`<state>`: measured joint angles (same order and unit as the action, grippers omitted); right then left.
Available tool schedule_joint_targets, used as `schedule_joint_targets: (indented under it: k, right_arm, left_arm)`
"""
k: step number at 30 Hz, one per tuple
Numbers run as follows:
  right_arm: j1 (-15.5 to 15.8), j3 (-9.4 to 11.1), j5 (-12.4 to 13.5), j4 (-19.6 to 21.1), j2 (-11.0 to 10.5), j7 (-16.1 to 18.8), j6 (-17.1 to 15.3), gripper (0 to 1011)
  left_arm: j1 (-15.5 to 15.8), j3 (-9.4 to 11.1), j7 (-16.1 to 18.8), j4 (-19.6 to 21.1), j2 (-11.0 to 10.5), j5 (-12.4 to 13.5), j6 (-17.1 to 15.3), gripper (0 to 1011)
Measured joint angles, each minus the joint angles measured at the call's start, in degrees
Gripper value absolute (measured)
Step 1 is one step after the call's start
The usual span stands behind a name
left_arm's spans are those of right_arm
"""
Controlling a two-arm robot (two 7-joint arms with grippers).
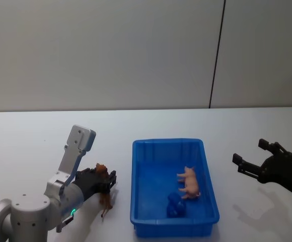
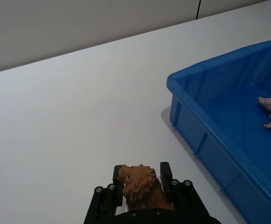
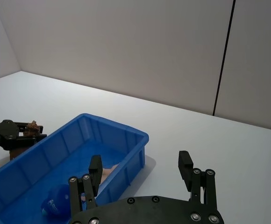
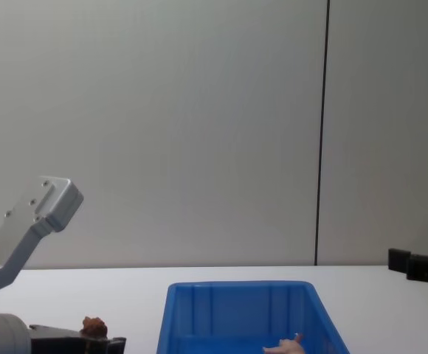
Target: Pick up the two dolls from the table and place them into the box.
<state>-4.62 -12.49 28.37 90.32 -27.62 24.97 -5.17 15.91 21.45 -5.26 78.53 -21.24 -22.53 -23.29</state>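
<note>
My left gripper (image 1: pixel 107 182) is closing on the dark brown doll (image 1: pixel 102 173), low over the table (image 1: pixel 35 146) just left of the blue box (image 1: pixel 168 141). The left wrist view has the brown doll (image 2: pixel 138 179) between the black fingers (image 2: pixel 166 173), with the box (image 2: pixel 205 140) off to one side. The pale pink doll (image 1: pixel 190 182) lies on the box floor. My right gripper (image 1: pixel 248 151) hovers open and empty to the right of the box; the right wrist view shows the gripper (image 3: pixel 140 172) with its fingers spread wide.
A small dark blue object (image 1: pixel 175 205) lies in the box near its front wall. White tabletop stretches to the left of, behind and to the right of the box. A grey wall with a dark vertical seam (image 1: pixel 216 55) stands behind the table.
</note>
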Motion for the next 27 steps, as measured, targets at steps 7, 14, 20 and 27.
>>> schedule_joint_targets:
  k: [7,14,20,27]
  right_arm:
    - [0.00,0.00,0.00,0.00,0.00,0.00,0.00,1001]
    - [0.00,0.00,0.00,0.00,0.00,0.00,0.00,1001]
    - [0.00,0.00,0.00,0.00,0.00,0.00,0.00,1001]
    - [0.00,0.00,0.00,0.00,0.00,0.00,0.00,1001]
  left_arm:
    - [-0.05,-0.02,-0.77,0.46,-0.13,1.04,0.97,440]
    - [0.27,-0.22,-1.48,2.17,-0.25,2.34,2.33,427]
    - [1.42,-0.42,-2.61,4.31,0.04,4.10,3.74,429]
    - [2.88,-0.38,-3.81,5.64,0.91,5.51,4.93,429]
